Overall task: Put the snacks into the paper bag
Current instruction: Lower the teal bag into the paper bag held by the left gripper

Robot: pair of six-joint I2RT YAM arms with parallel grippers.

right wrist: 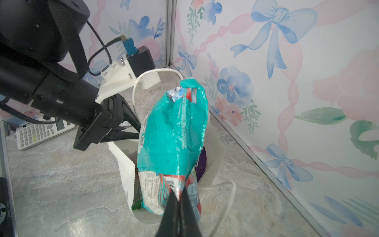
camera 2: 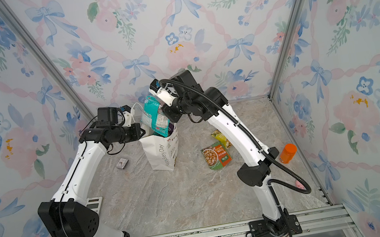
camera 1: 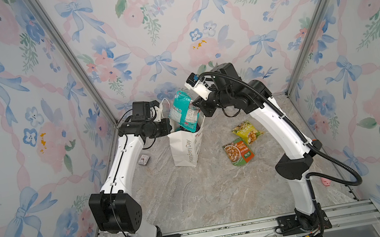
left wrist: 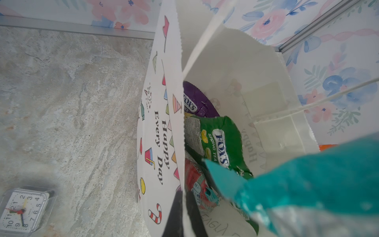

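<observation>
The white paper bag (camera 1: 185, 151) (camera 2: 161, 155) stands upright at mid-table. My left gripper (camera 1: 168, 125) (left wrist: 183, 198) is shut on its near rim, a dark finger on either side of the wall (left wrist: 162, 115). My right gripper (camera 1: 196, 106) (right wrist: 179, 197) is shut on a teal packet (camera 1: 181, 111) (right wrist: 174, 131), held upright over the mouth with its lower end inside. A purple packet (left wrist: 202, 102), a green one (left wrist: 221, 139) and a red-teal one (left wrist: 194, 184) lie in the bag. A yellow packet (camera 1: 247, 131) and a green-orange packet (camera 1: 237, 151) lie on the table to the right.
A small clock (camera 1: 144, 159) lies left of the bag. A white calculator (camera 2: 94, 203) sits by the left arm. An orange-capped bottle (camera 2: 288, 153) and a small pink thing (camera 1: 326, 182) are near the right wall. Flowered walls close in three sides.
</observation>
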